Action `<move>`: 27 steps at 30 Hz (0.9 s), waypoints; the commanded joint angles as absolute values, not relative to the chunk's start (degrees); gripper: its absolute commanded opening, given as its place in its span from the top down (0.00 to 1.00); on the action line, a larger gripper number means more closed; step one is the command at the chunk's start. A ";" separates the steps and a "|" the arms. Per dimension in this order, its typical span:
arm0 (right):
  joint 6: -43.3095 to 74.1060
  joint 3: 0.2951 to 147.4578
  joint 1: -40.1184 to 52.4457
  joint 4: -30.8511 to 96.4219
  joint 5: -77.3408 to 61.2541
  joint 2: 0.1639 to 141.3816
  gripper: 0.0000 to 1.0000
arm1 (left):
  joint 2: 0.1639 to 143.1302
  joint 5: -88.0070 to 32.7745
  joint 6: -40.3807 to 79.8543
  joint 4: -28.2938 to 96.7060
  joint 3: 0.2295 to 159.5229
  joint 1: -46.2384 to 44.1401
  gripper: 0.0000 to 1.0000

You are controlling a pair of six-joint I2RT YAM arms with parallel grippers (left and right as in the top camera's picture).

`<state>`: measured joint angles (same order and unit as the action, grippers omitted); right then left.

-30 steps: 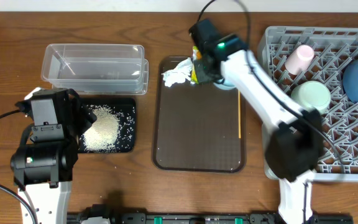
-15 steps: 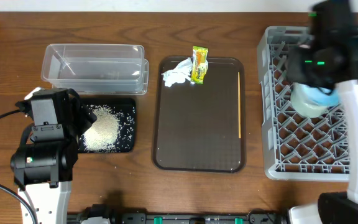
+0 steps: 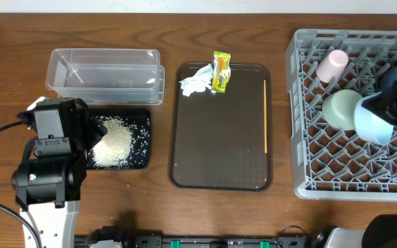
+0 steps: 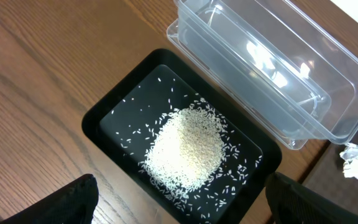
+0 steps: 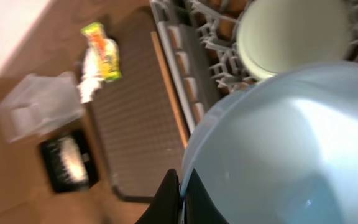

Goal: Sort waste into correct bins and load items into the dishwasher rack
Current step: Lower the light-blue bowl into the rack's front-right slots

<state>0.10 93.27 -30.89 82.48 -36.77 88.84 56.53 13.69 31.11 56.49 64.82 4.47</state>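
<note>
My right gripper [image 5: 180, 194] is shut on the rim of a light-blue bowl [image 5: 278, 143]. It holds the bowl over the grey dishwasher rack [image 3: 309, 148], right beside a mint bowl [image 3: 340, 107] that lies in the rack. In the overhead view the held bowl [image 3: 372, 122] hangs under the gripper [image 3: 390, 110]. A pink cup [image 3: 331, 65] lies in the rack's far part. The dark-blue plate is hidden behind my right arm. My left gripper [image 4: 188, 205] is open and empty above the black tray [image 4: 104, 118] of rice [image 4: 188, 146]. The clear container [image 3: 105, 74] stands behind the tray.
The brown serving tray [image 3: 219, 145] lies between the bins and the rack. A crumpled tissue [image 3: 196, 80] and a yellow-green wrapper [image 3: 221, 71] lie at its far edge. A thin orange stick [image 3: 265, 116] lies along its right side.
My right arm swung from the far edge of the brown tray over to the rack, carrying the light-blue bowl, and now holds it right of the mint bowl. The left arm has not moved.
</note>
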 commanded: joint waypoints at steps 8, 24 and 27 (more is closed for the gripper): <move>-19.38 72.93 -47.31 72.34 -71.96 88.03 0.99 | 56.58 13.98 30.74 56.55 65.47 4.75 0.12; -10.07 65.34 -49.21 60.29 -67.81 94.04 0.99 | 56.58 13.98 30.74 56.55 65.47 4.75 0.12; -8.93 65.34 -50.39 61.14 -62.04 94.04 0.99 | 56.60 13.98 30.74 56.55 65.47 4.75 0.12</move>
<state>-11.11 65.52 -48.95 60.62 -70.70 93.86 56.53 13.69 31.11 56.49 64.82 4.47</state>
